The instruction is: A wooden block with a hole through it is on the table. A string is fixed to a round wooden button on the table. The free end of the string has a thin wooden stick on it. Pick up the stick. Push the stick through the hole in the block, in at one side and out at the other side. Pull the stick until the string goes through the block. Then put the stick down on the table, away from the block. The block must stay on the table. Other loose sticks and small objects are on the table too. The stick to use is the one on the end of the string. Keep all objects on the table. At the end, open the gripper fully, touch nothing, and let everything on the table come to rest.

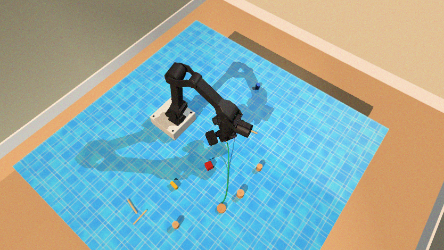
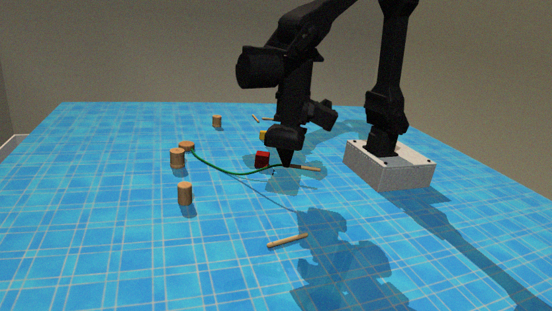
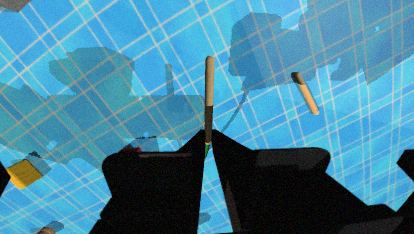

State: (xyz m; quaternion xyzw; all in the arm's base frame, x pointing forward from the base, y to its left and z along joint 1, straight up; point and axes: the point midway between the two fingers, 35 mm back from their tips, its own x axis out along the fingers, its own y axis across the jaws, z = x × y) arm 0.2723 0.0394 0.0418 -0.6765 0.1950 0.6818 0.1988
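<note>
My gripper [image 2: 286, 165] [image 3: 208, 134] is shut on the tan stick [image 2: 310, 169] [image 3: 209, 80] at its string end. The stick points toward the arm's base, roughly level and above the table; the arm hides it in the top view. The green string [image 1: 229, 167] [image 2: 231, 173] runs from the fingers to the round wooden button [image 1: 221, 208] [image 2: 186, 145]. Upright wooden cylinders stand near the button: one [image 1: 240, 193] [image 2: 177, 158] close beside it, another [image 1: 259, 167] [image 2: 184, 194] farther off, a third [image 1: 175, 224] [image 2: 216, 121] on the other side. No hole shows, so I cannot tell which is the block.
A red block [image 1: 208, 165] [image 2: 262, 159] stands near the gripper, with a yellow block [image 1: 173, 185] [image 3: 25, 174] beyond. A loose stick [image 1: 254, 132] [image 2: 287, 239] [image 3: 307, 95] lies beyond the arm. Two more sticks [image 1: 132, 206] [image 1: 140, 217] lie far off. A blue cylinder [image 1: 257, 86] stands behind.
</note>
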